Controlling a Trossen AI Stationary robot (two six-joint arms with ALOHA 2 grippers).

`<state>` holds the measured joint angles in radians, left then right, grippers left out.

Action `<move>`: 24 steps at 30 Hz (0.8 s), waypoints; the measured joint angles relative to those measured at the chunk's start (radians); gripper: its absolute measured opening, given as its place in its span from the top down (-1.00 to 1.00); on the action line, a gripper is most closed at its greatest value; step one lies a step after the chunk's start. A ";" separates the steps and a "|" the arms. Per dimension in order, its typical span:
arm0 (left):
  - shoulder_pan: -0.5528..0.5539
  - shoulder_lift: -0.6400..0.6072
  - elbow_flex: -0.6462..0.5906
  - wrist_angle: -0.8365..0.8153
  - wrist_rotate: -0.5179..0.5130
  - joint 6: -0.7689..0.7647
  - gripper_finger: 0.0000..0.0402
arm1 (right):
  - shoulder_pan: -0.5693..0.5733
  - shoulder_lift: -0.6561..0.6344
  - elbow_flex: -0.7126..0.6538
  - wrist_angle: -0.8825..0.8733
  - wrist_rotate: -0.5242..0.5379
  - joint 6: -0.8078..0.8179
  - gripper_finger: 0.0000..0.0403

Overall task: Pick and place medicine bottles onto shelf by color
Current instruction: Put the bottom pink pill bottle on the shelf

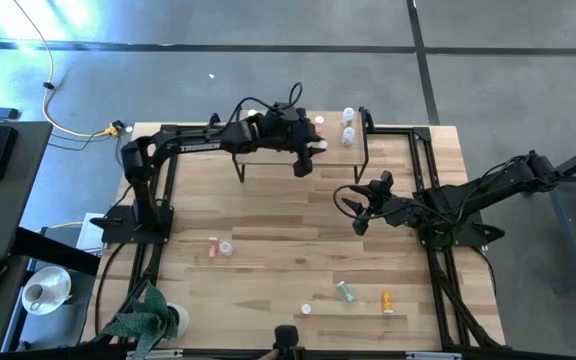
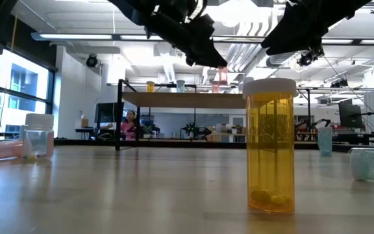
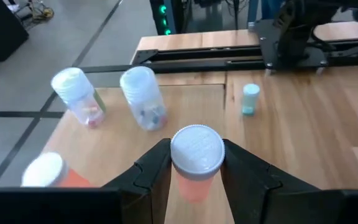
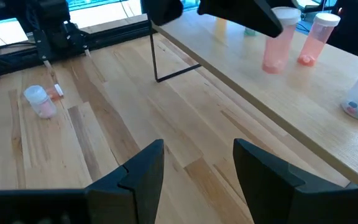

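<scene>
Left gripper [image 3: 196,163] over the shelf [image 1: 268,147], fingers clamped on an upright pink bottle [image 3: 195,163] (white cap up) just above the shelf top, right part. Two clear bottles [image 3: 143,98] stand just beyond. Right gripper [image 4: 194,167] hovers above the table centre-right, fingers parted, grasping nothing.

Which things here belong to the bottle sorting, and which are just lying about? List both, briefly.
Job:
- shelf
- pink bottle, gripped by the left gripper over the shelf
- clear bottles on the shelf
- orange bottle, green bottle, on the table
- right gripper, open, empty

Lying about:
- potted plant
- yellow cable
</scene>
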<state>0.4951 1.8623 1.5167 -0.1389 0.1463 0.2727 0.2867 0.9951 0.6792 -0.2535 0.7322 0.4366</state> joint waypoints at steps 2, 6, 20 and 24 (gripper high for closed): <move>0.009 0.000 0.000 0.000 -0.001 0.001 0.42 | 0.000 0.000 0.000 0.002 0.000 0.000 0.09; 0.029 0.000 0.001 -0.010 -0.001 -0.008 0.42 | 0.000 0.000 0.001 0.005 0.000 0.000 0.09; 0.060 0.055 0.001 0.022 0.052 -0.010 0.42 | 0.000 0.000 0.002 0.025 0.001 0.008 0.09; 0.062 0.060 0.001 0.029 0.044 -0.007 0.42 | 0.000 0.000 0.002 0.026 0.001 0.008 0.09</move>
<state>0.5571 1.9224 1.5173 -0.1095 0.1903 0.2653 0.2867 0.9951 0.6815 -0.2276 0.7331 0.4446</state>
